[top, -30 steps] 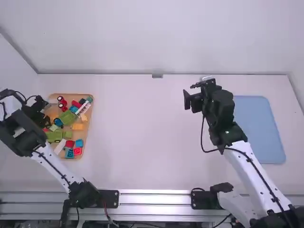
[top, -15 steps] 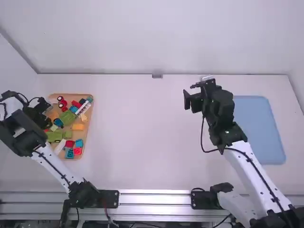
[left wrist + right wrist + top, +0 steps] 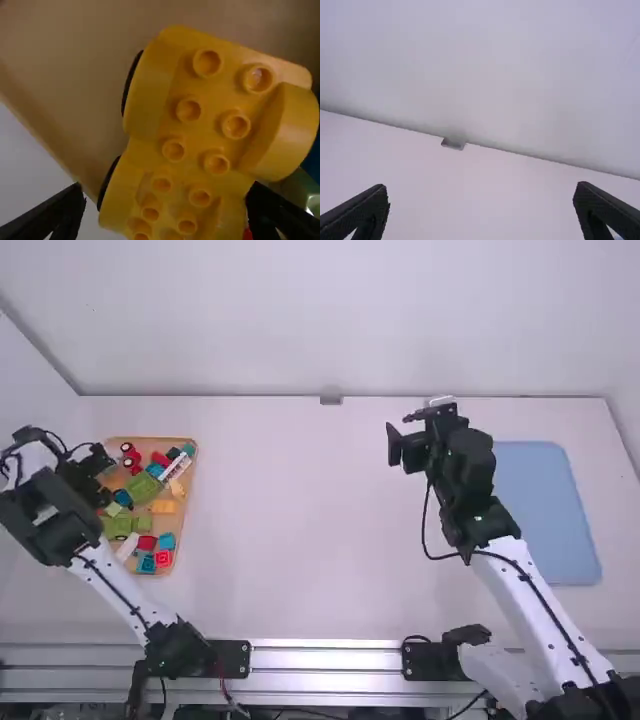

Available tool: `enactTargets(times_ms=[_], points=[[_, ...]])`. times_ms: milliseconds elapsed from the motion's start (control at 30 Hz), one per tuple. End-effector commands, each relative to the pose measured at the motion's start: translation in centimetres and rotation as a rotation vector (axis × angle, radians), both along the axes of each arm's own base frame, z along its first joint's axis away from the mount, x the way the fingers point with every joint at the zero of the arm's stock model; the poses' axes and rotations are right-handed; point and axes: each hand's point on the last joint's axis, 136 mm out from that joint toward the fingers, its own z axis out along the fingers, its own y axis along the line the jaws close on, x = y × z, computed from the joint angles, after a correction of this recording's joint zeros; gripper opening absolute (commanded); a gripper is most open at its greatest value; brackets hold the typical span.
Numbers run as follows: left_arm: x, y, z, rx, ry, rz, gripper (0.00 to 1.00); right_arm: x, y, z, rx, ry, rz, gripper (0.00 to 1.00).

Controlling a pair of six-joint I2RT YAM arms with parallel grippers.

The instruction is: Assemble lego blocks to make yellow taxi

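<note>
At the far left, my left gripper (image 3: 98,472) hangs low over the left part of the wooden tray (image 3: 190,502). In the left wrist view a yellow vehicle base with studs and black wheels (image 3: 200,120) lies in the tray, its near end between the fingertips of my open left gripper (image 3: 165,207). Whether either finger touches it, I cannot tell. My right gripper (image 3: 400,445) is held above the table, right of the middle; in the right wrist view this gripper (image 3: 481,200) stands open and holds nothing.
Other blocks share the tray: green pieces (image 3: 144,486), an orange-yellow block (image 3: 164,507), red blocks (image 3: 164,558), blue blocks (image 3: 147,564) and a white piece (image 3: 127,548). A blue mat (image 3: 545,510) lies right of the right arm.
My left gripper has shifted slightly to the right over the tray's left side, with the wrist turning a little. The right arm has barely moved.
</note>
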Motion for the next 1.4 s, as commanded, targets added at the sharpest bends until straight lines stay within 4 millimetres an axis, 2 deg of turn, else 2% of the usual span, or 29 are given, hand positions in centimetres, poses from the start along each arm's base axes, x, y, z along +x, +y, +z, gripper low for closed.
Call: enactTargets(times_ms=[0, 133, 267, 333, 433, 500, 600, 667, 800, 900, 1133, 1200, 1300, 1367], points=[[0.1, -1.0, -0.5, 0.021, 0.052, -0.046, 0.81, 0.3, 0.1, 1.9, 0.017, -0.036, -0.001, 0.98], [0.1, -1.6, -0.6, 0.038, 0.093, -0.062, 0.73, 0.3, 0.1, 1.9, 0.017, -0.036, -0.001, 0.98], [0.1, -2.3, -0.7, 0.041, 0.121, -0.072, 0.60, 0.3, 0.1, 1.9, 0.017, -0.038, -0.001, 0.98], [-0.1, -2.2, -0.7, 0.042, 0.129, -0.047, 0.59, 0.3, 0.1, 1.9, 0.017, -0.037, -0.002, 0.98], [-0.6, -2.0, -0.7, 0.033, 0.134, -0.031, 0.61, 0.3, 0.1, 1.8, 0.016, -0.035, -0.002, 0.99], [-1.2, -1.7, -0.7, 0.025, 0.141, -0.018, 0.70, 0.3, 0.1, 1.8, 0.016, -0.033, -0.002, 0.98], [-1.8, -1.0, -0.7, 0.023, 0.134, 0.028, 0.77, 0.3, 0.1, 1.7, 0.016, -0.030, -0.002, 0.99], [-2.1, -0.7, -0.7, 0.017, 0.131, 0.036, 0.78, 0.3, 0.1, 1.7, 0.015, -0.030, -0.002, 0.98], [-1.4, -1.4, -0.8, -0.035, 0.083, 0.012, 0.77, 0.3, 0.1, 1.7, 0.015, -0.030, 0.000, 0.99], [-1.1, -1.8, -0.8, -0.054, 0.066, -0.001, 0.66, 0.3, 0.1, 1.7, 0.016, -0.030, 0.002, 0.98], [-1.0, -1.7, -0.7, -0.051, 0.058, -0.002, 0.54, 0.3, 0.1, 1.7, 0.016, -0.030, 0.001, 0.99], [-0.8, -1.6, -0.7, -0.045, 0.053, -0.002, 0.47, 0.3, 0.2, 1.7, 0.016, -0.030, 0.002, 0.99], [-0.4, -1.2, -0.6, -0.030, 0.037, 0.029, 0.50, 0.3, 0.2, 1.7, 0.016, -0.031, 0.002, 0.99], [-0.2, -1.0, -0.1, -0.031, 0.028, 0.047, 0.47, 0.3, 0.2, 1.8, 0.016, -0.032, 0.002, 0.99]])
